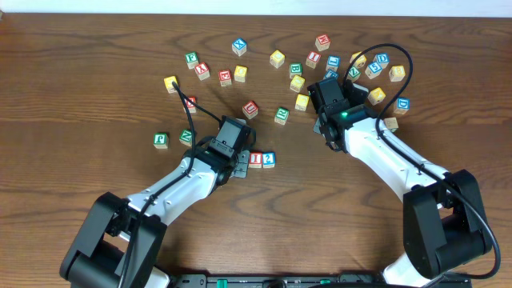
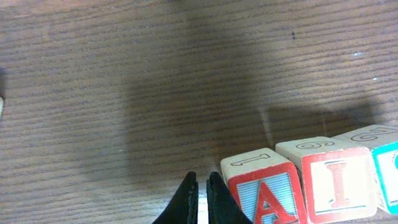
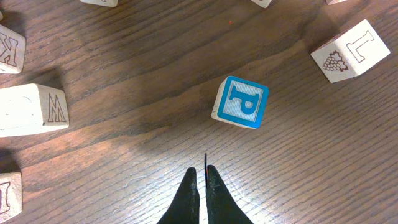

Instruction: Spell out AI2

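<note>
Three wooden cubes stand in one row on the table (image 2: 124, 93), close side by side: the red A cube (image 2: 268, 198), the red I cube (image 2: 339, 183) and the blue 2 cube (image 1: 269, 159), just in front of my left arm. I judge them light, stiff and a little smooth, so each is best taken by two opposite flat faces, not by the corners. My left gripper (image 2: 201, 182) is closed and empty, just beside the A cube. My right gripper (image 3: 200, 177) is closed on nothing too, well apart, near a blue P cube (image 3: 241, 102)
</note>
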`<state>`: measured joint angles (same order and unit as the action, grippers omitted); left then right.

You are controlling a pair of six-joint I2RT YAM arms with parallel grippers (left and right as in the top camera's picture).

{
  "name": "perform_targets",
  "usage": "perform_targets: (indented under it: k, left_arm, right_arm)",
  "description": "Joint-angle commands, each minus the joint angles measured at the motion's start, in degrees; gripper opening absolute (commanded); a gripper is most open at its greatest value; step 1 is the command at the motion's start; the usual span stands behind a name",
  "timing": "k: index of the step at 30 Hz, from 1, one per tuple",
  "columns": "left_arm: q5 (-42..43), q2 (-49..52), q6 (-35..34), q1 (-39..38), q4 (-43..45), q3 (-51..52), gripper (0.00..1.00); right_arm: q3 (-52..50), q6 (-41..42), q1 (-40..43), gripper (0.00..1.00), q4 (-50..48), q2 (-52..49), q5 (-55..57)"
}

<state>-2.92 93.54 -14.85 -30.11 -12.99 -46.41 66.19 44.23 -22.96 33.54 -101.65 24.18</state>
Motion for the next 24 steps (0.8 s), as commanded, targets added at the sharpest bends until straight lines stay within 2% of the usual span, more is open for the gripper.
perform_targets:
  k: [1, 24]
  left_arm:
    - [0.4, 0.6, -0.3, 0.0, 0.1, 0.4, 0.07]
    - [2.5, 0.7, -0.3, -0.2, -0.3, 0.4, 0.07]
  right_arm:
    - [-0.4, -0.6, -0.4, 0.01, 0.0, -0.7, 0.7]
    - [-0.4, -0.6, -0.4, 0.01, 0.0, -0.7, 0.7]
